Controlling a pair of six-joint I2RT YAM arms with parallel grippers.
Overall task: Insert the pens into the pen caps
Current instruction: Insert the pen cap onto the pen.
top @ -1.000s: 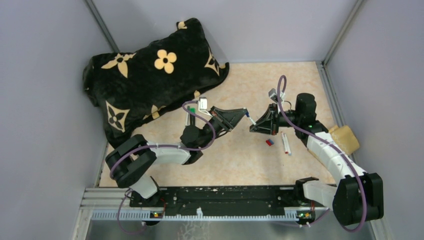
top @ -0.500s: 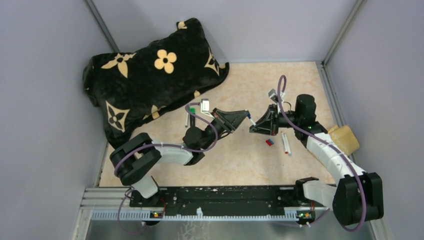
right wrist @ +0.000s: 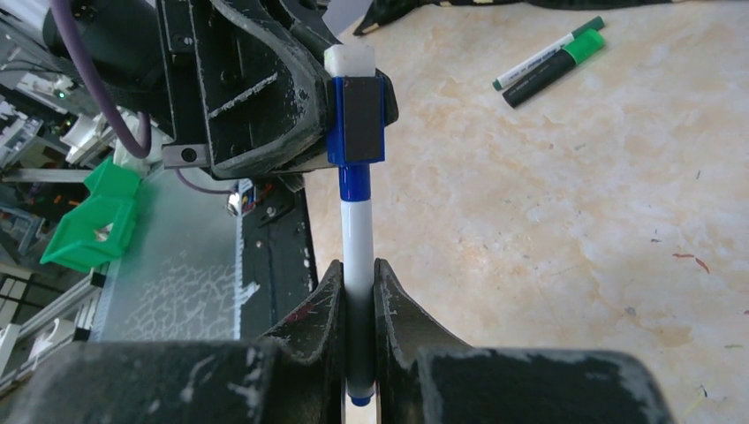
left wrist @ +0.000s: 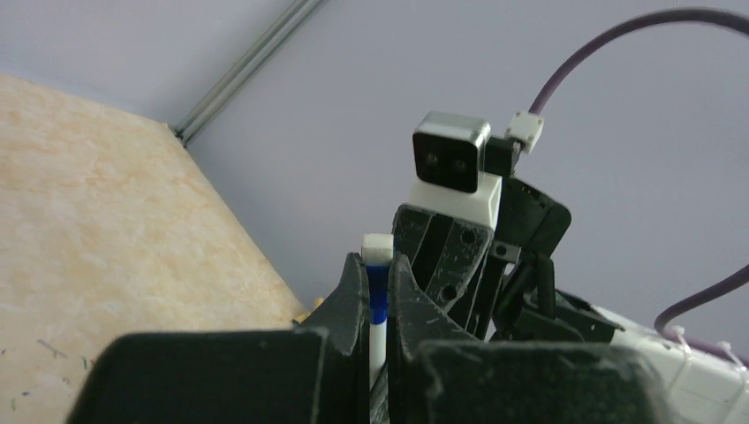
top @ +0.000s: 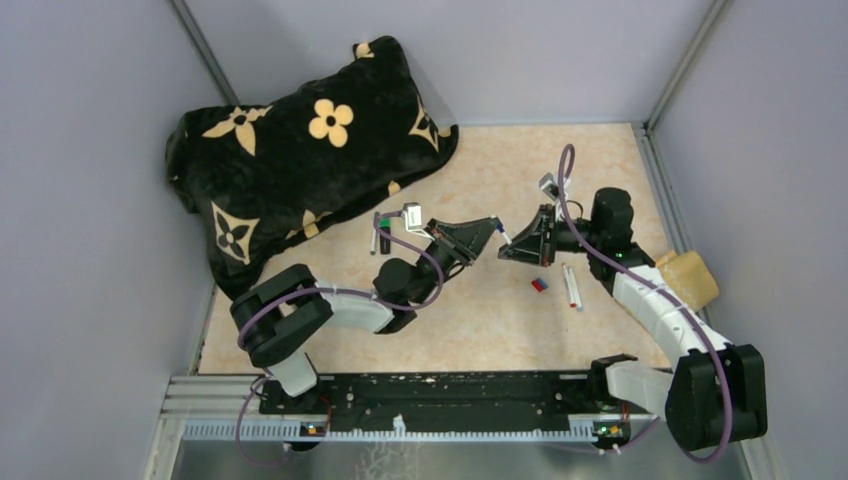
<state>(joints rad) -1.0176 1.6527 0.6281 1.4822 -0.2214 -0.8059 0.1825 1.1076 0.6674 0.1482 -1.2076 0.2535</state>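
Note:
My right gripper (right wrist: 358,269) is shut on the white barrel of a pen (right wrist: 357,225) with a blue collar. The pen's tip end sits inside a blue pen cap (right wrist: 356,115) with a white top. My left gripper (left wrist: 378,265) is shut on that pen cap (left wrist: 377,296). In the top view the left gripper (top: 492,228) and right gripper (top: 506,251) meet tip to tip above the middle of the table. A thin white pen with green ends and a thicker black pen (right wrist: 552,64) lie together on the table, seen also in the top view as green-ended pens (top: 379,232).
A black pillow with tan flowers (top: 300,150) fills the back left. A red-ended pen (top: 571,286) and a small red and blue cap (top: 539,284) lie right of centre. A tan object (top: 690,278) sits at the right edge by the wall.
The left arm has shifted slightly to the right, uncovering more of the green-ended pens. The two gripper tips have drawn slightly closer together. Both grips are unchanged.

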